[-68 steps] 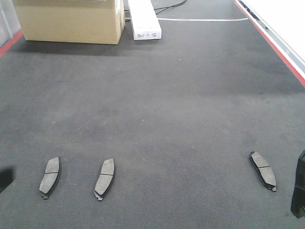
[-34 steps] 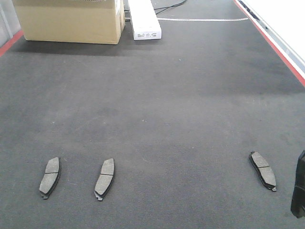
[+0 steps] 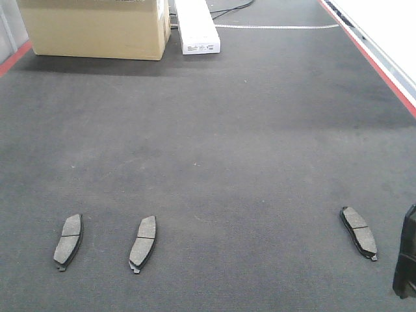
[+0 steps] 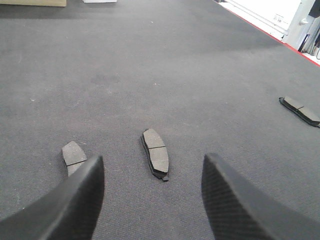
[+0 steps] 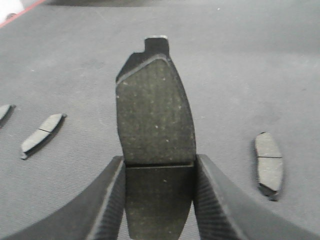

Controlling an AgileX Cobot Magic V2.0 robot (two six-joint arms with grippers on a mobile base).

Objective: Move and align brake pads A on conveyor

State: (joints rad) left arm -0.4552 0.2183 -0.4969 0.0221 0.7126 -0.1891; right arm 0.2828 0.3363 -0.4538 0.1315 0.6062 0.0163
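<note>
A fourth pad [image 5: 155, 135] sits clamped between the right fingers [image 5: 107, 200], held above the conveyor [image 3: 214, 130] with its tab end pointing away from the wrist. The other three pads lie flat on the belt near its near edge: the left pad [image 3: 69, 241] and the middle pad [image 3: 143, 243] side by side and roughly parallel toward the near left corner, and the right pad [image 3: 359, 232] well apart from them, close to the right edge and angled the other way.

Over the last second the three pads on the belt have not moved. The left arm's dark tip has gone from the near left corner of the front view, and the right gripper [image 3: 405, 260] has sunk slightly at the right edge. I judge the right arm is carrying its pad in to be set down.

The left fingers [image 4: 75, 200] stand wide apart, holding nothing, high above the belt on the near side of the two left pads.

The wide gap between the middle and right pads is bare belt, the likely place for the held pad. Farther back, a box [image 3: 97, 29] and a white case [image 3: 195, 26] stand at the far edge, well clear. Red stripes mark both side edges.
</note>
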